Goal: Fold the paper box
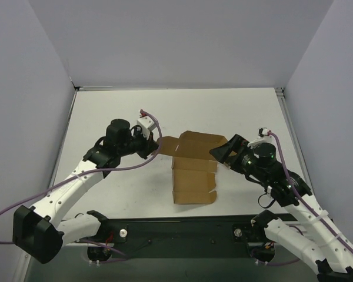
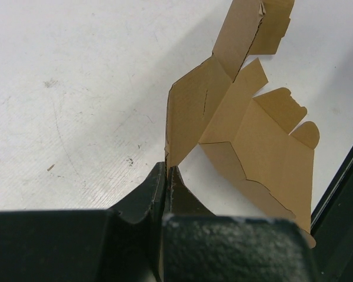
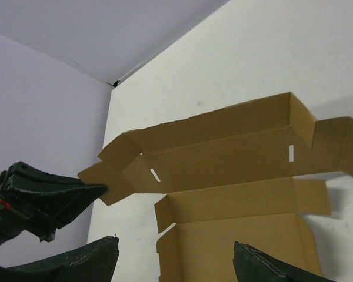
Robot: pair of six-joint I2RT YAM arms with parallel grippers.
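The paper box (image 1: 194, 170) is a brown die-cut cardboard sheet, partly folded, lying mid-table with its far panels raised. My left gripper (image 1: 159, 145) is shut on the box's left side flap (image 2: 191, 117); the left wrist view shows the jaws (image 2: 167, 168) pinched on the flap's lower corner. My right gripper (image 1: 222, 150) is open at the box's right far corner. In the right wrist view its fingers (image 3: 100, 258) spread wide over the box (image 3: 223, 158), holding nothing. The left gripper (image 3: 47, 197) shows there too, gripping the flap.
White tabletop (image 1: 117, 111) enclosed by pale walls at the back and both sides. A black base plate (image 1: 182, 232) with the arm mounts runs along the near edge, close to the box's near end.
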